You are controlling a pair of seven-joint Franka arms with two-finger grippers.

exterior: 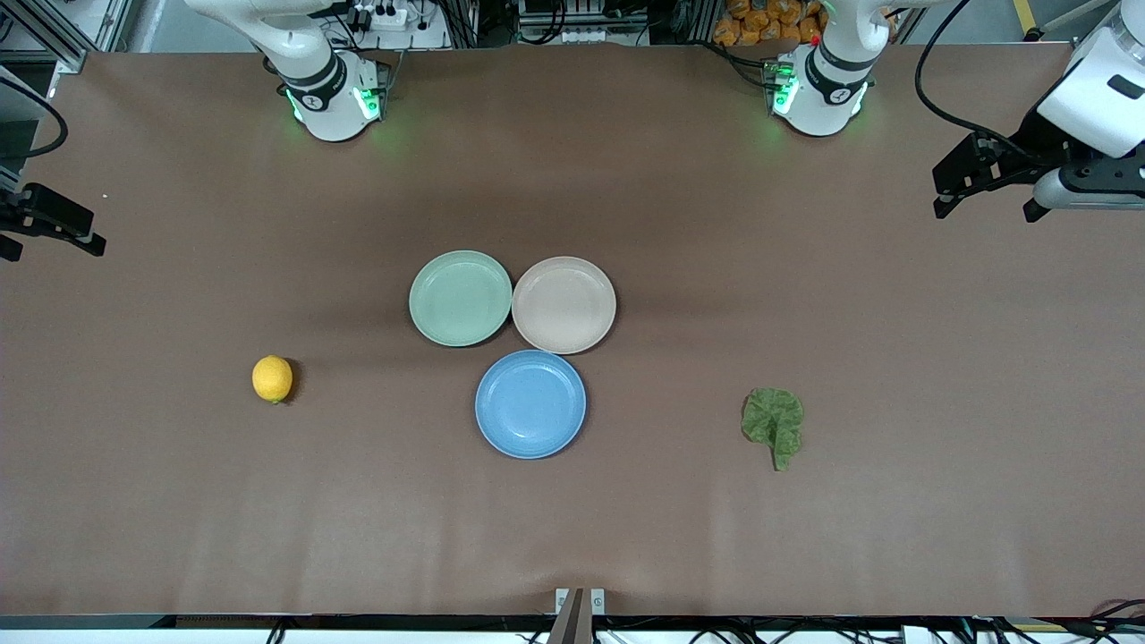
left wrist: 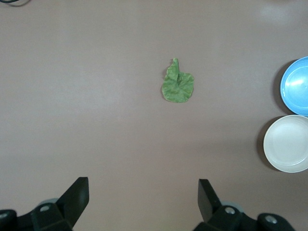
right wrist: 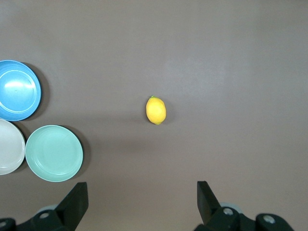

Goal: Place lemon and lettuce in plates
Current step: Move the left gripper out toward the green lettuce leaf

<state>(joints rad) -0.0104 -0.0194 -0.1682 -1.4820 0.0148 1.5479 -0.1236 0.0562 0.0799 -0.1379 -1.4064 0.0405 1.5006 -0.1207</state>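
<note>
The yellow lemon (exterior: pixel 272 378) (right wrist: pixel 156 110) lies on the brown table toward the right arm's end. The crinkled green lettuce (exterior: pixel 775 422) (left wrist: pixel 177 86) lies flat toward the left arm's end. Between them sit the empty blue plate (exterior: pixel 530 403) (left wrist: pixel 297 86) (right wrist: pixel 17 90) and, farther from the front camera, the empty beige-pink plate (exterior: pixel 564 304) (left wrist: pixel 288 143) (right wrist: pixel 8 147). My left gripper (exterior: pixel 984 210) (left wrist: pixel 143 185) hangs open and empty high over the table's left-arm end. My right gripper (exterior: pixel 49 249) (right wrist: pixel 142 188) hangs open and empty over the right-arm end.
A pale mint-green plate (exterior: pixel 460 298) (right wrist: pixel 54 153) sits empty, touching the beige-pink plate on the side toward the right arm. The three plates cluster mid-table. The two arm bases (exterior: pixel 333 98) (exterior: pixel 818 94) stand at the table's edge farthest from the front camera.
</note>
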